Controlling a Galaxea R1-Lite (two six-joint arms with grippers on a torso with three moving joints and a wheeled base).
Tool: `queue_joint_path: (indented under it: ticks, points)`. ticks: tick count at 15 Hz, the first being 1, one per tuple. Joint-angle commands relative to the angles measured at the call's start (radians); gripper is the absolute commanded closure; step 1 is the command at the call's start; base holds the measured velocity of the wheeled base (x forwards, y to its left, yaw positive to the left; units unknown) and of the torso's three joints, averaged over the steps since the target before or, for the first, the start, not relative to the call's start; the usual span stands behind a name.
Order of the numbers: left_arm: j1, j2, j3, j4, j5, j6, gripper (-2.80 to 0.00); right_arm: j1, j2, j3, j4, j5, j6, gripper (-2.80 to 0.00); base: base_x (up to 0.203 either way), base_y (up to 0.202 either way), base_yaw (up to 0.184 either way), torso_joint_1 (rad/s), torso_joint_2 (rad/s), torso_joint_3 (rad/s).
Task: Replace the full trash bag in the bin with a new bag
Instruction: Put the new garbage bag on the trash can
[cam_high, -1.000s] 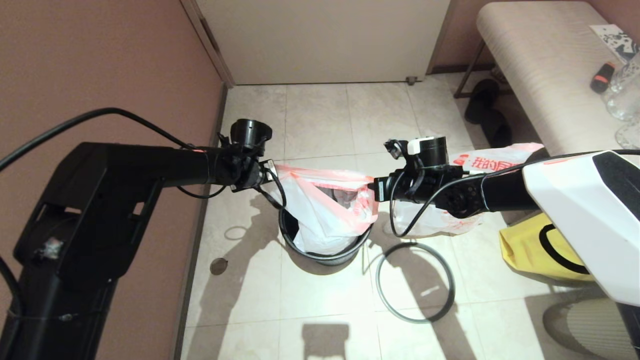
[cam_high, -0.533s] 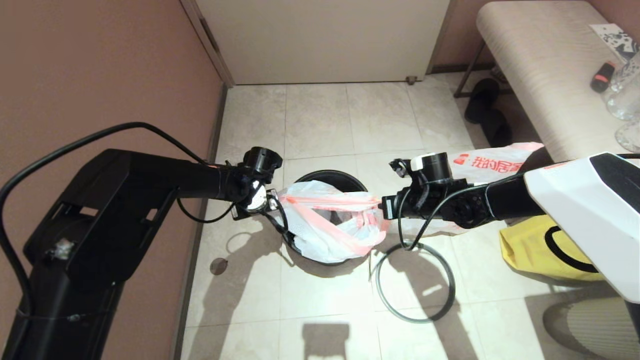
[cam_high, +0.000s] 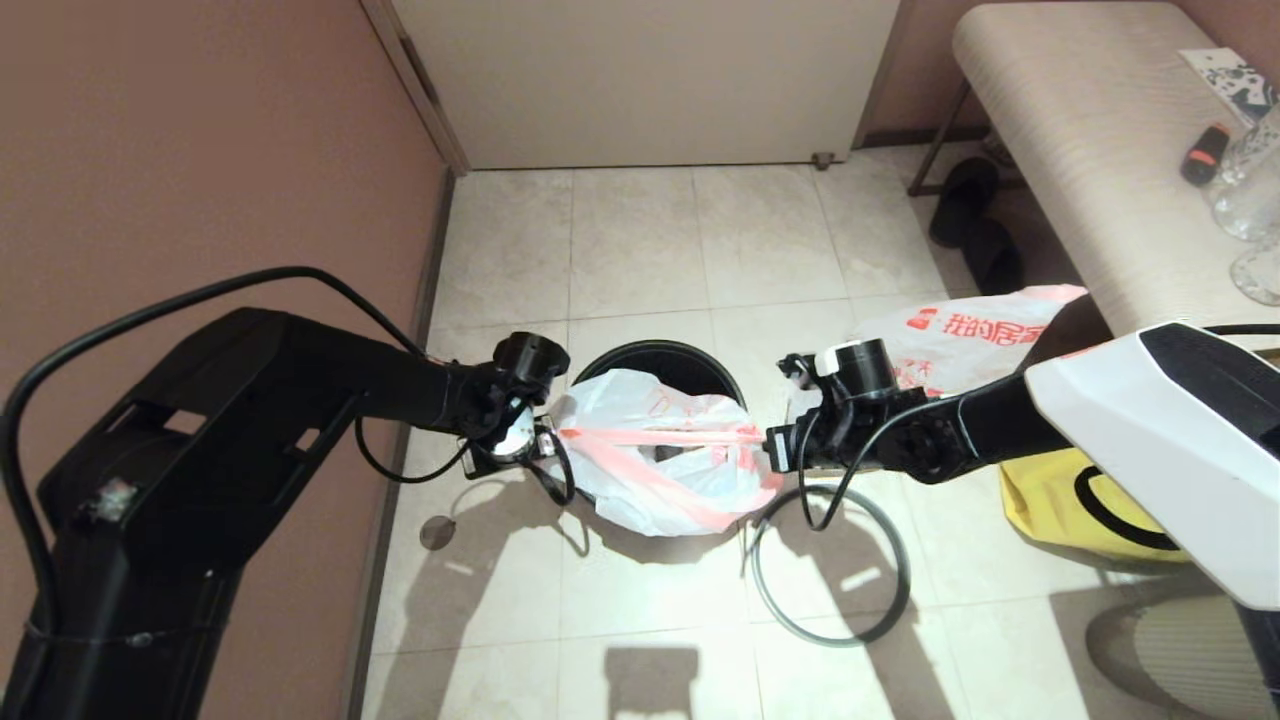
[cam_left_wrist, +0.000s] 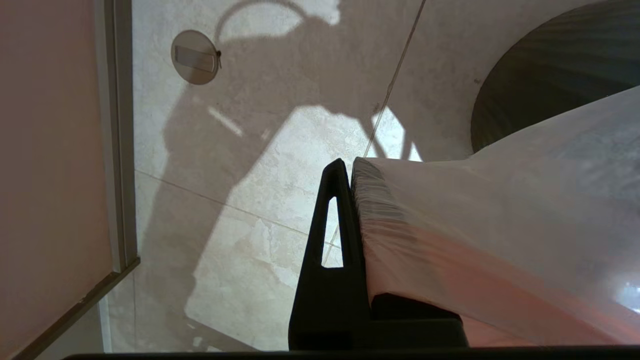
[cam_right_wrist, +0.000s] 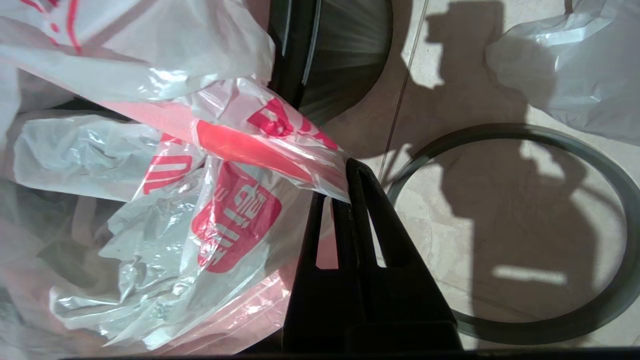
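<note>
The new bag (cam_high: 660, 470), translucent white with a pink-red edge, is stretched between my two grippers over the black bin (cam_high: 660, 350) and covers the bin's near rim. My left gripper (cam_high: 545, 440) is shut on the bag's left edge (cam_left_wrist: 500, 225), the plastic draped over one finger. My right gripper (cam_high: 770, 450) is shut on the bag's right edge (cam_right_wrist: 225, 200). The full trash bag (cam_high: 960, 335), with its red logo, lies on the floor behind my right arm. The grey hoop (cam_high: 905, 580) lies flat on the tiles right of the bin.
A yellow fabric bag (cam_high: 1050, 500) sits on the floor at the right under my right arm. A padded bench (cam_high: 1090, 150) stands at the back right with dark slippers (cam_high: 975, 225) beside it. The brown wall (cam_high: 200, 150) runs close along the left. A round floor fitting (cam_high: 437, 532) lies left of the bin.
Both grippers have come down and toward me with the bag held between them. The bag now hangs lower over the bin, whose far rim has come into view.
</note>
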Motion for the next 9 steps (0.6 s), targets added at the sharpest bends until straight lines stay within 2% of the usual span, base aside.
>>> queue_joint_path:
  ticks: [1,5,7,9]
  points:
    - [-0.003,0.013,0.034,-0.015,0.005,-0.005,0.0,0.001,0.035,-0.002,-0.002,0.001,0.001,0.0,0.0,0.0,0.0,0.0,0.0,0.0]
    - [-0.035,-0.098,0.155,-0.058,0.003,-0.019,0.0,0.001,0.046,0.005,-0.002,0.004,-0.008,0.0,0.0,0.0,0.0,0.0,0.0,0.0]
    - [-0.042,-0.117,0.163,-0.059,0.004,-0.021,0.0,0.001,0.057,-0.027,0.001,0.0,-0.053,0.0,0.0,0.0,0.0,0.0,0.0,0.0]
    - [-0.048,-0.117,0.166,-0.059,0.006,-0.02,0.0,0.002,0.06,-0.032,0.001,0.001,-0.057,0.0,0.0,0.0,0.0,0.0,0.0,0.0]
